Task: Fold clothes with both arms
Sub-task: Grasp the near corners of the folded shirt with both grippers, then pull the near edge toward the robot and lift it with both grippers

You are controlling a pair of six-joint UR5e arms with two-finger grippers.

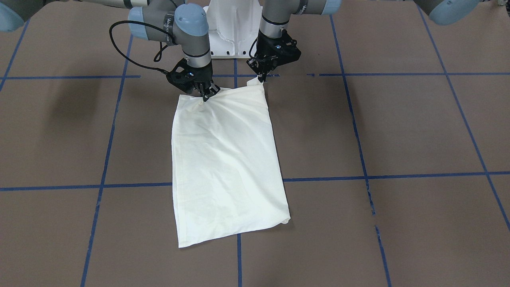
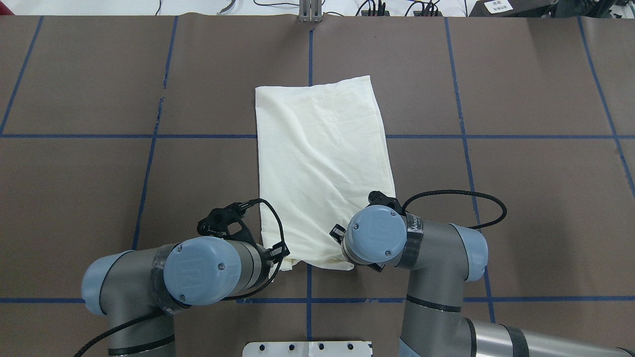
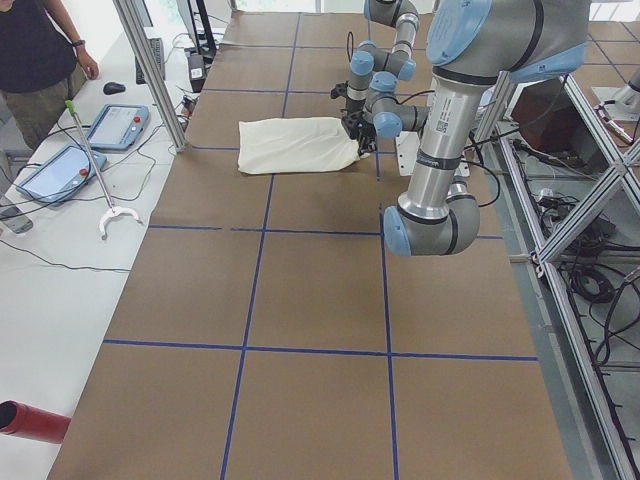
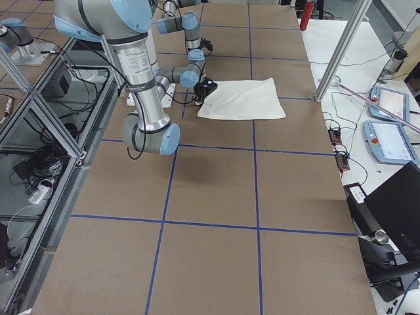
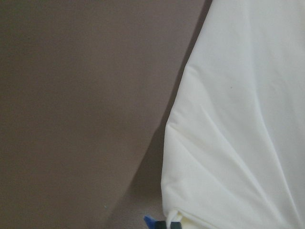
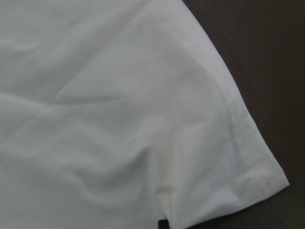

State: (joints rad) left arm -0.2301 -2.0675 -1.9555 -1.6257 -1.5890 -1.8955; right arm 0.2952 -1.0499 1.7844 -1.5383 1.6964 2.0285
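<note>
Cream shirt (image 1: pixel 227 167) shows in both wrist views close-up, plain side up and wrinkled. In the front-facing view it is folded into a long rectangle, flat on the brown table (image 1: pixel 398 127) at centre frame, crossing a blue tape line (image 1: pixel 398 175). Right gripper (image 1: pixel 206 95), upper left of centre, has its fingers pinched tight on the shirt's puckered top edge. Left gripper (image 1: pixel 262 78), upper centre, is clamped on the shirt's top-right corner, which is slightly lifted.
</note>
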